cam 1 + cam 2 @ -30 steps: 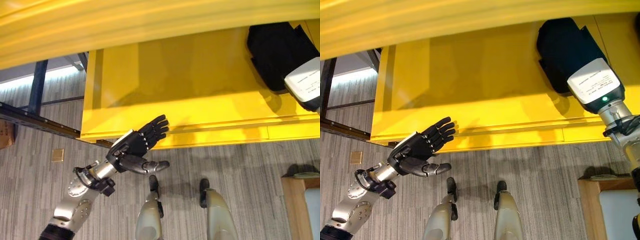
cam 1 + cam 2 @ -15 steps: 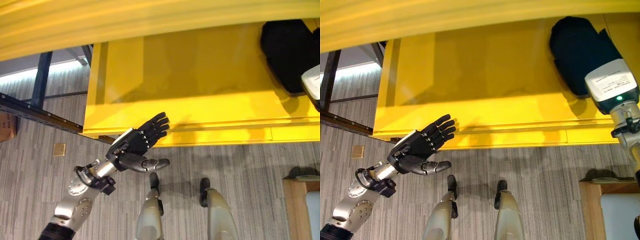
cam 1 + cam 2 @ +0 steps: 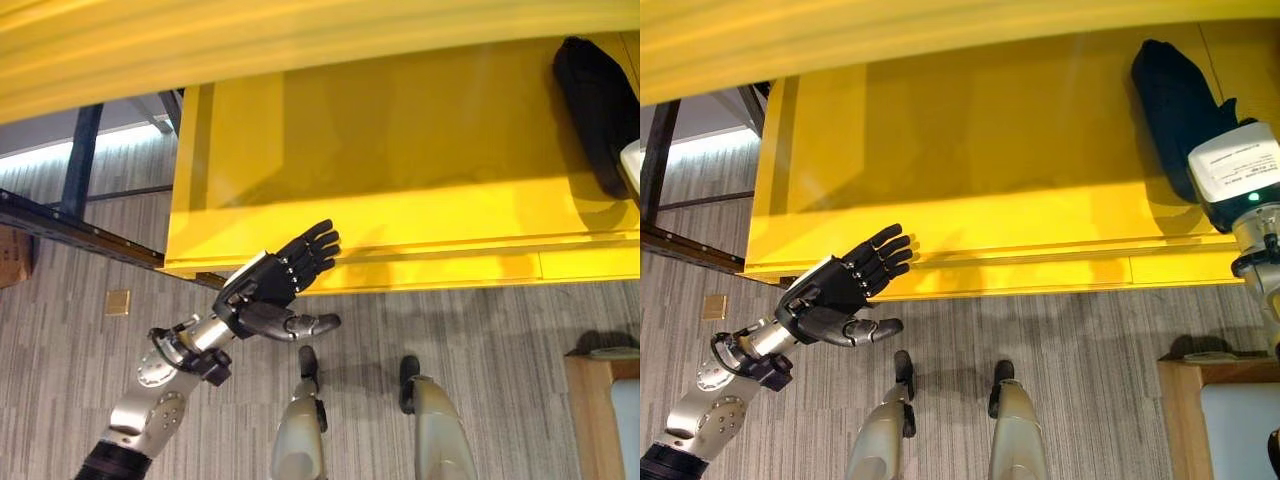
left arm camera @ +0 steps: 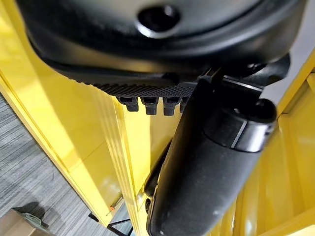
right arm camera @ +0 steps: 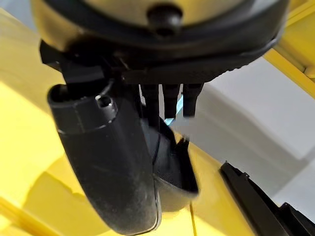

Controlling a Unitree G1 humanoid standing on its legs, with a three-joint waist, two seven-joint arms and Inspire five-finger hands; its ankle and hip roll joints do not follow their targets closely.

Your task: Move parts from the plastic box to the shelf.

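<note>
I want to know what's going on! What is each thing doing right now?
Left hand: open, fingers straight, holding nothing, by the shelf's front edge.
Right hand: on the shelf board, grip unclear.
Yellow shelf: board mostly bare.
Wooden table: standing on the floor at the right.

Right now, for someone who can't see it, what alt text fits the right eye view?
The robot's right hand reaches over a yellow shelf; its left hand, fingers straight, hangs by the shelf's front edge above grey striped carpet.
</note>
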